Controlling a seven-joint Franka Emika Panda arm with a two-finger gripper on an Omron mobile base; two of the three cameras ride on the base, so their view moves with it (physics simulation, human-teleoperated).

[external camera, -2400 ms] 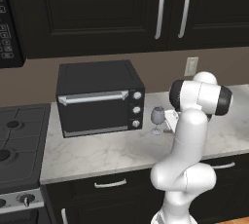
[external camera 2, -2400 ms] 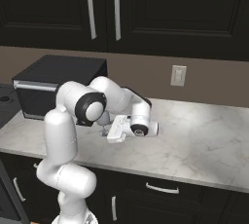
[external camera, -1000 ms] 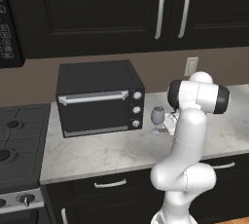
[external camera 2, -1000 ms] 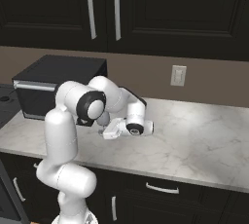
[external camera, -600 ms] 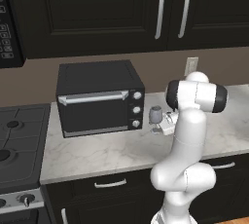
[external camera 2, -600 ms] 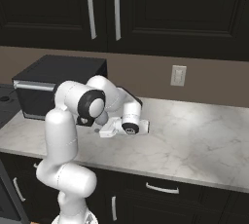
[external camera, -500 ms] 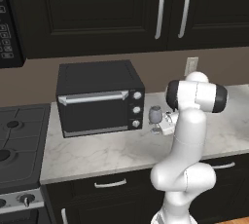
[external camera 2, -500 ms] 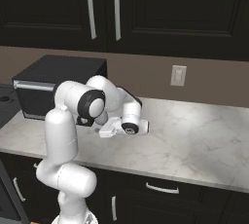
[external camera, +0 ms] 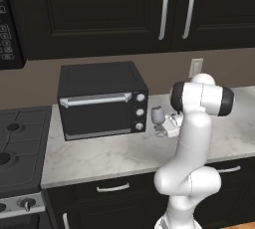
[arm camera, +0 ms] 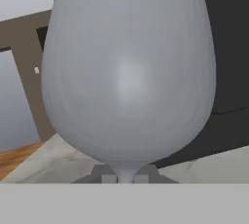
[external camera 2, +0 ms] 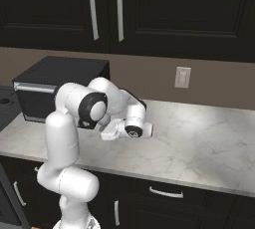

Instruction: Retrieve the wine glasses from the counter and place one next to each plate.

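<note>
The gripper (external camera: 164, 126) has just snapped shut on the stem of a wine glass (external camera: 157, 115): a second ago its jaws stood wide, and now they are pinched nearly together. In the hand view the two dark fingertips (arm camera: 104, 175) sit tight on either side of the thin stem just under the bowl of the glass (arm camera: 127, 72), which looms large and upright directly ahead. From the left base view the glass stands on the marbled surface (external camera: 104, 156) just beside the right front corner of the black toaster oven (external camera: 99, 98), with the white hand reaching in from its right; in the right base view the arm's wrist (external camera 2: 133, 126) hangs low over the surface (external camera 2: 199, 138) and hides the glass behind it. Over the last couple of seconds the hand has crept in toward the oven, and the glass has shifted a little. My reading is that the grasp on the first glass is now made, so the approach is done and the lift is what comes next. The stem is thin and the oven wall is close, so a straight upward pull seems the safe way out. The plates and the second glass lie somewhere outside these views, so most of the task remains ahead.
</note>
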